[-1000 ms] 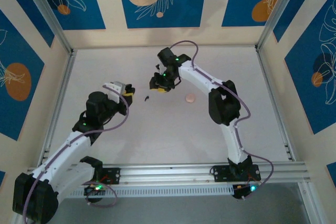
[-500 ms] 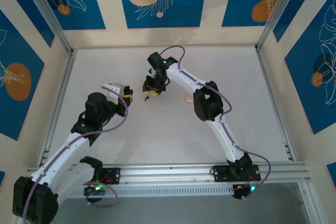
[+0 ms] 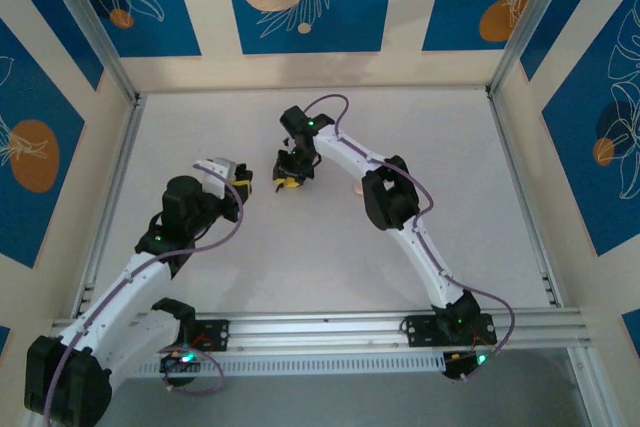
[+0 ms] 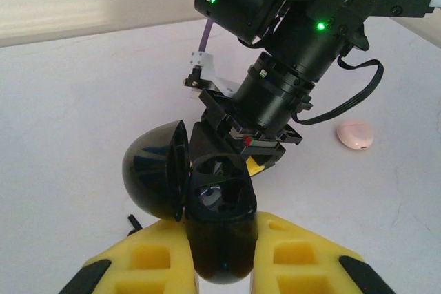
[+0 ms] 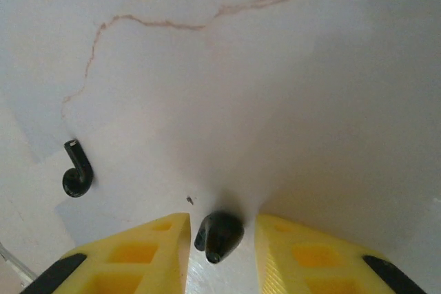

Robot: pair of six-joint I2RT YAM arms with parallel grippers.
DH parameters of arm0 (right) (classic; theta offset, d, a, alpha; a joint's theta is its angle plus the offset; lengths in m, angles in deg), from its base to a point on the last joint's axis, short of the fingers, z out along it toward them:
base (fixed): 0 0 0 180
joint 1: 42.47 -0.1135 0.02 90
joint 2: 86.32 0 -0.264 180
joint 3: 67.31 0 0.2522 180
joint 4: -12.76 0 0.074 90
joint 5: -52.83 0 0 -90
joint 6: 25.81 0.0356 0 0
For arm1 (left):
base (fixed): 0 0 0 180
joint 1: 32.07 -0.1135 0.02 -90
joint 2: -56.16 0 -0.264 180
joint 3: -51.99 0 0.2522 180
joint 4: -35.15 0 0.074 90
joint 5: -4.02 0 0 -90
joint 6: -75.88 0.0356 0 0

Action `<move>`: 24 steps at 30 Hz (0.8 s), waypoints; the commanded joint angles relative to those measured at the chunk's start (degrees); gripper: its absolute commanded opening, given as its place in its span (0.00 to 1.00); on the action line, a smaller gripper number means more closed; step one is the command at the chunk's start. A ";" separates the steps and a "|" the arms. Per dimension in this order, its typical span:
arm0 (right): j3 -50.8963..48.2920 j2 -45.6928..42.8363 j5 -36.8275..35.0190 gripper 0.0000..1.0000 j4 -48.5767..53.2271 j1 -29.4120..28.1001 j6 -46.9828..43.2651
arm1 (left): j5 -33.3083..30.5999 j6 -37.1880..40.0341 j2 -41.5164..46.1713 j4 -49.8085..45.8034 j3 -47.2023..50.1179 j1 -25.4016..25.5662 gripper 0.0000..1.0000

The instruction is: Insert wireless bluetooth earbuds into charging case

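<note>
My left gripper (image 4: 220, 242) is shut on the black charging case (image 4: 222, 204), whose domed lid (image 4: 155, 170) stands open to the left, showing the empty wells. In the top view the left gripper (image 3: 243, 185) sits left of centre. Close to its right, my right gripper (image 3: 288, 182) points down at the table. One black earbud (image 5: 219, 234) lies on the table between the right gripper's (image 5: 222, 224) yellow fingers (image 5: 162, 242), with a small gap on each side, so the jaws stand open. A second earbud (image 5: 77, 172) lies to the left, outside the fingers.
A small pink oval object (image 4: 355, 135) rests on the white table (image 3: 300, 257) right of the right gripper, half hidden by the right arm (image 3: 385, 192) in the top view. The two grippers are close together. Patterned walls and metal rails (image 3: 330, 325) enclose the table.
The right arm has swung left and come down over an earbud, its jaws narrowing around it. The left gripper has kept still, holding the case.
</note>
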 commanded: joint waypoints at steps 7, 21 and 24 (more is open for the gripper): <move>2.62 2.72 1.33 0.22 1.92 -1.00 0.30 | 0.64 2.04 0.16 -1.06 0.28 -1.23 0.16; -8.38 -7.66 -3.41 0.17 7.12 0.87 -7.71 | 2.28 3.66 0.08 -3.24 -0.83 -1.25 0.16; -12.67 -10.91 -4.47 0.17 8.50 1.48 -10.20 | 2.78 3.70 0.01 -3.40 -1.11 -1.21 0.16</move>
